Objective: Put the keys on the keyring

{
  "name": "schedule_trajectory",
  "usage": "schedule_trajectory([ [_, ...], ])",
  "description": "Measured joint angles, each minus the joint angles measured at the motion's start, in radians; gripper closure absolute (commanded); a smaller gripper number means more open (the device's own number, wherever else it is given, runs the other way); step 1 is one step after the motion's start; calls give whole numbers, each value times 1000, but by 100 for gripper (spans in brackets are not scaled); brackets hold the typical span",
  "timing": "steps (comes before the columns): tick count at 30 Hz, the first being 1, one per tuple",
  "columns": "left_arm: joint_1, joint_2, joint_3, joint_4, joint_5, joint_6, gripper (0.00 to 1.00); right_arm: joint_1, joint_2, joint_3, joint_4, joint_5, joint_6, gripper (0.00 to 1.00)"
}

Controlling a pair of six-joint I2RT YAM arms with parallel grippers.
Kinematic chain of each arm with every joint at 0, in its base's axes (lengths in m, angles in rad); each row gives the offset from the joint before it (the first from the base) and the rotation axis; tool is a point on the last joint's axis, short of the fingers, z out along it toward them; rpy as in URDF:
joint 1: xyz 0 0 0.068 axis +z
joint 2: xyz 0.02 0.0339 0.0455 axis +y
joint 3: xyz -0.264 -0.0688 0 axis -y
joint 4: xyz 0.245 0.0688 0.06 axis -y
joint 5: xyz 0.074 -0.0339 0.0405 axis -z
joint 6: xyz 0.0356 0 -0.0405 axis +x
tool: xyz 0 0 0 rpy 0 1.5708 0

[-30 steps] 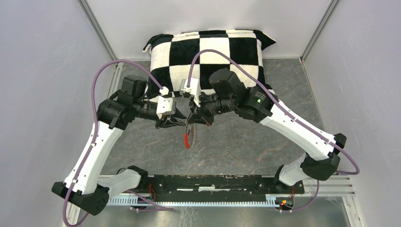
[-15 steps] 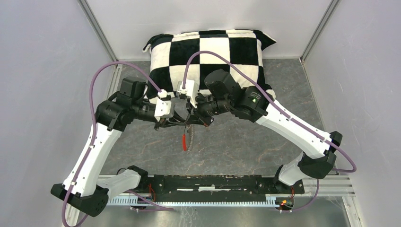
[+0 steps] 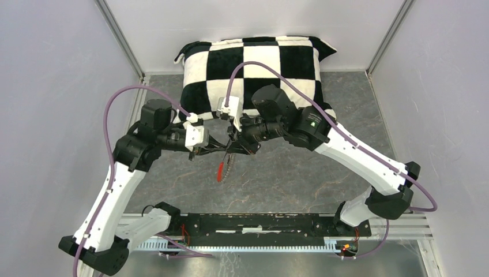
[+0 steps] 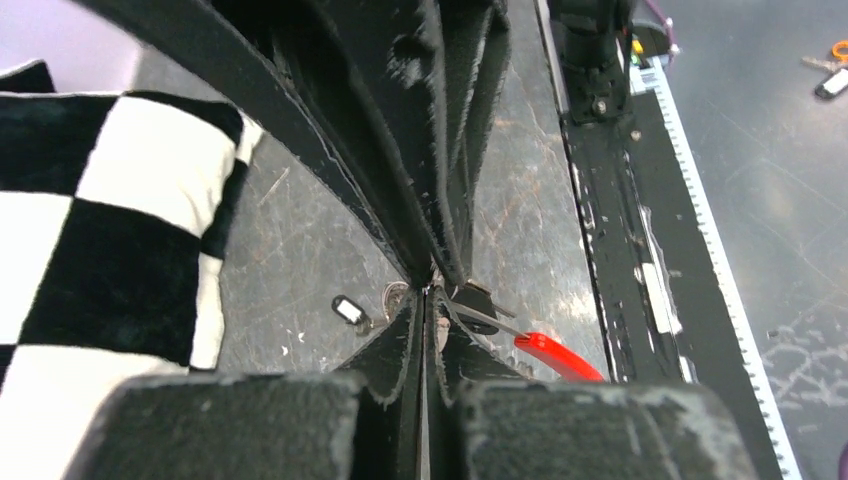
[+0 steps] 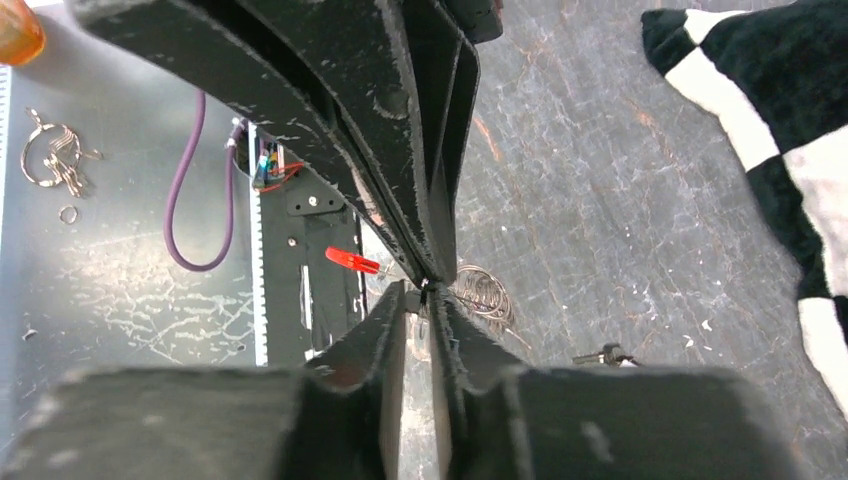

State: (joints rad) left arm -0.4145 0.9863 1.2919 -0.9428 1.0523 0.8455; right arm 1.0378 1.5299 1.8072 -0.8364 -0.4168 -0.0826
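Now we see left end effector (image 4: 429,298) pinched tight on keyring (image 5: 487,292) (red sleeve (image 4: 555,355) dangling above tabletop (image 3: 300,173)); right end effector (image 5: 424,290) barely parted, just beside it.

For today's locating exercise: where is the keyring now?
Top view, centre: the keyring hangs between the left gripper and right gripper, in front of the checkered pillow.

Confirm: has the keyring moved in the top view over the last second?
Yes. The keyring has drifted slightly left, going by its red section against the fixed checkered pillow behind it.
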Motion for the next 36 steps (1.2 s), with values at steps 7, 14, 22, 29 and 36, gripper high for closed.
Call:
schedule_trajectory([
  [7,-3,-136,-195,483,23,-460,98,-53,-195,-202,249,-21,70,65],
  [14,-4,-170,-252,911,24,-893,98,-107,-418,-393,530,-39,153,63],
  [22,-4,-169,-251,1085,28,-1030,98,-125,-444,-491,713,-82,267,63],
  [29,-4,-161,-240,1146,31,-1057,98,-129,-439,-532,829,-102,369,64],
  [36,-4,-156,-238,1173,29,-1081,98,-129,-441,-574,910,-124,415,68],
])
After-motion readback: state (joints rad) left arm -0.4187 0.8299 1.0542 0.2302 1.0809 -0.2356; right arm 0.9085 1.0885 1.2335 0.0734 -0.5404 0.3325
